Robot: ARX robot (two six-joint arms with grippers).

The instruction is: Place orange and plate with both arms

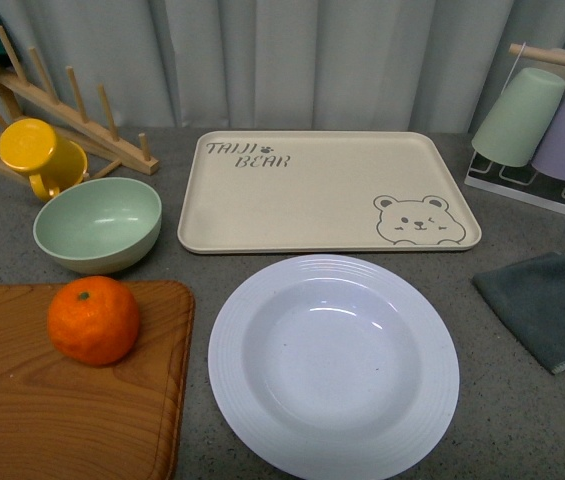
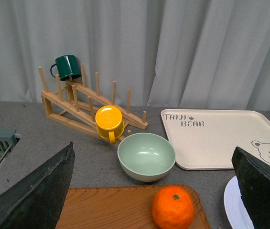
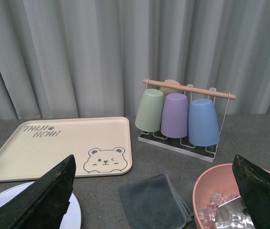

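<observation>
Orange (image 1: pixel 93 320) stem-up on board (image 1: pixel 62 410); plate (image 1: pixel 333 365) flat, hollow up; left hand (image 2: pixel 153 149) and right hand (image 3: pixel 154 157) spread apart

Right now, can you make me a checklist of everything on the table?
Surface: grey counter, with a wooden board on the robot's left.
Job's things: orange on the board; white plate empty, on the counter in front of the bear tray.
Clutter: green bowl, yellow mug at the wooden rack, grey cloth, cup stand, pink bowl with ice.
Grippers: left gripper open, empty; right gripper open, empty.
Cables: nothing seen.
Surroundings: grey curtain behind.
</observation>
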